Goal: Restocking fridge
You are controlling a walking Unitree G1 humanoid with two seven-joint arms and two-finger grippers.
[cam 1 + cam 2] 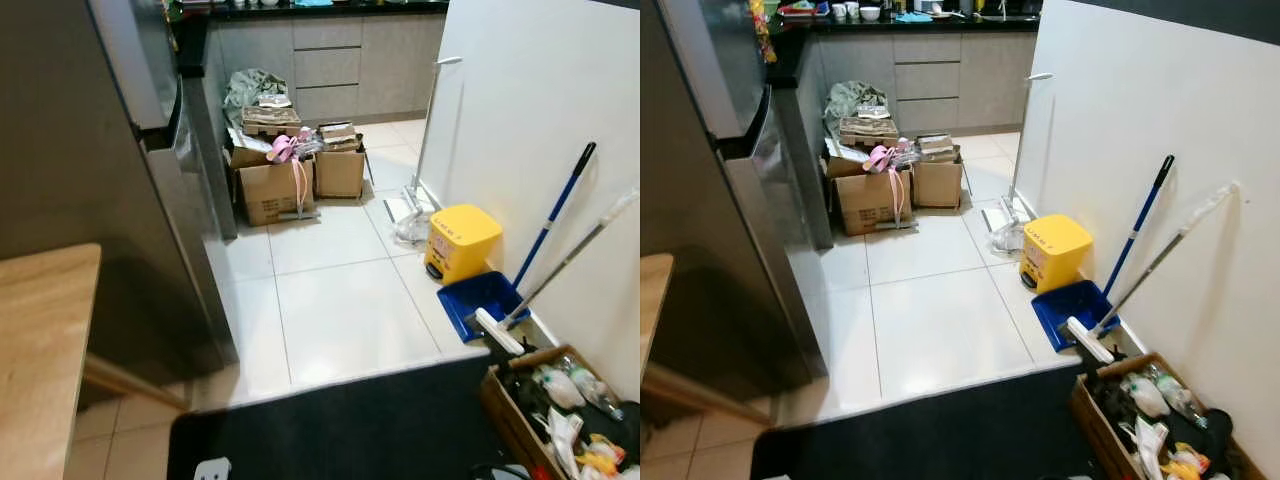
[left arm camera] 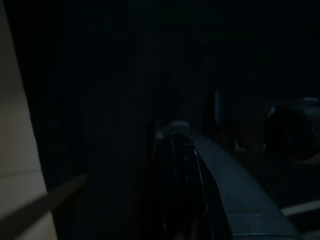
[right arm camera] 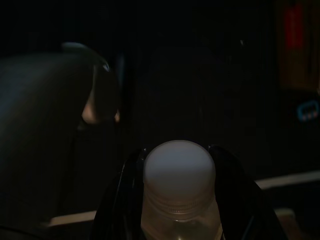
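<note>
So the right gripper (image 3: 178,210) has its two black fingers (image 3: 120,200) clamped around the neck of one bottle (image 3: 179,185), white screw cap showing between them; that wrist view is very dark otherwise. The left gripper (image 2: 185,150) is moving in the shade, and honestly I can't tell if its fingers are apart or together. From the head, the fridge (image 1: 110,170) stands on the left, grey and shut, with a wooden counter (image 1: 40,340) just beside it at the near left. On the pale tile floor (image 1: 340,310) at the far end, near the grey cabinets (image 1: 325,65), sit two cardboard boxes (image 1: 275,190) side by side, stuffed with papers and something pink draped over the left one. Along the white wall (image 1: 540,100) on the right: one yellow bin (image 1: 460,240), one blue dustpan (image 1: 480,300), three long handles leaning up, one of them blue (image 1: 555,210). One more box (image 1: 555,410) of mixed bottles and packets sits at the near right, next to a black mat (image 1: 350,425).
</note>
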